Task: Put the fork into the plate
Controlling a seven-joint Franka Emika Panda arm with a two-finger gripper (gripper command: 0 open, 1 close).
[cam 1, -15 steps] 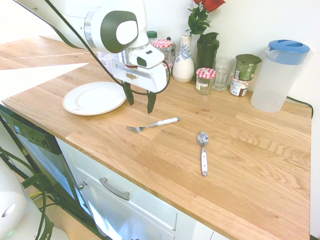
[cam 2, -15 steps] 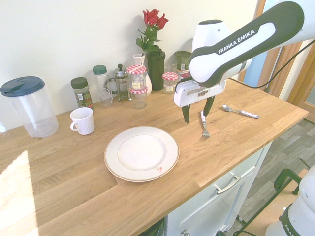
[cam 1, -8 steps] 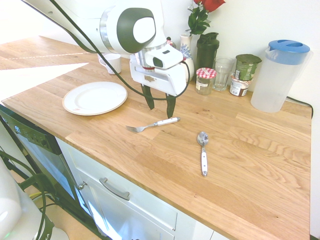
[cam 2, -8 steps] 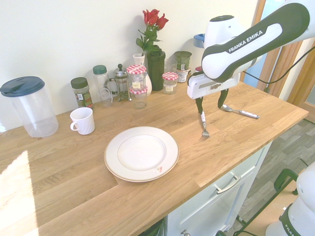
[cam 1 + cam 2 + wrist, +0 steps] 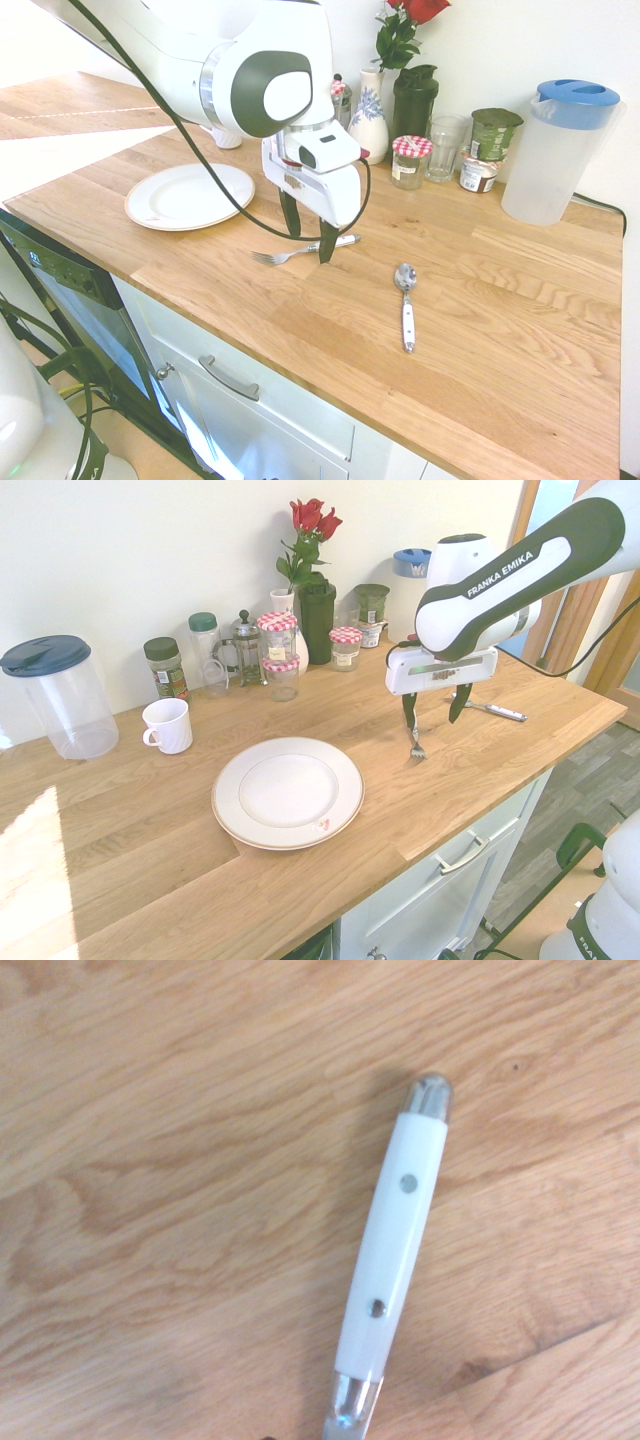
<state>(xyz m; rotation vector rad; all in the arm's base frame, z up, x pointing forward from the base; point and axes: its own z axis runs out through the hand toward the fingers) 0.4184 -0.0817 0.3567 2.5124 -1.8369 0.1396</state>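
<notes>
A white robot arm reaches over a long wooden tabletop (image 5: pixel 480 300) with its pincer (image 5: pixel 305 228) pointing straight down, its two dark fingers spread apart and holding nothing. The fork (image 5: pixel 300 249) lies flat on the wood directly beneath — silver tines toward the tabletop's front edge, white handle angled toward the back wall. In the second exterior view the left finger stands in line with the fork's (image 5: pixel 414 736) handle and the other well to its right, which suggests the pincer (image 5: pixel 433 711) is turned to close across the narrow width of the handle rather than along its length. The wrist camera looks straight down on the white handle (image 5: pixel 395 1250), with its two rivets and metal end cap, but the aim looks off to one side of it. The plate (image 5: pixel 188 195) — large, round, white, empty — sits well apart from the fork, further along the tabletop, leaving a clear stretch of wood between them. A white-handled spoon (image 5: pixel 406 300) lies near the fork on the side away from the plate, outside the fingers' reach. Jars, a vase with a rose (image 5: pixel 310 520) and a clear pitcher (image 5: pixel 556 150) line the back wall.
</notes>
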